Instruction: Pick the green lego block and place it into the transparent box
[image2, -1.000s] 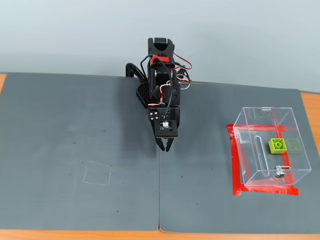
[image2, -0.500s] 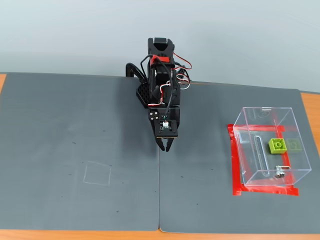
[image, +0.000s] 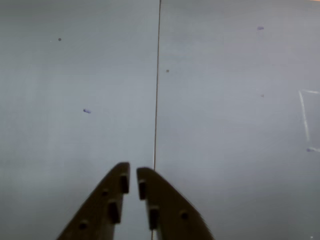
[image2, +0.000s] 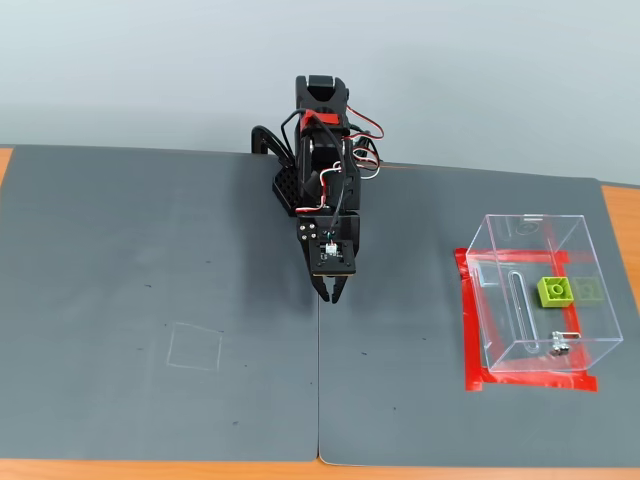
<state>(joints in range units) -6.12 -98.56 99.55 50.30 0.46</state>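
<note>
I see the green lego block (image2: 555, 290) already lying inside the transparent box (image2: 530, 232), on its floor within the red tape frame (image2: 466, 325). My gripper (image2: 330, 292) hangs well apart over the grey mat (image2: 150, 250), fingers nearly closed and empty in the wrist view (image: 133, 180). Little remains at risk, I judge; a careless swing toward the box could only knock it off its marks.

The green lego block (image2: 555, 290), a small lime-green square brick with its hollow underside facing up, lies flat on the floor inside the transparent box (image2: 520, 330), toward its right side in the fixed view. The clear-walled box stands upright within a red tape outline, a small metal latch on its near wall.
</note>
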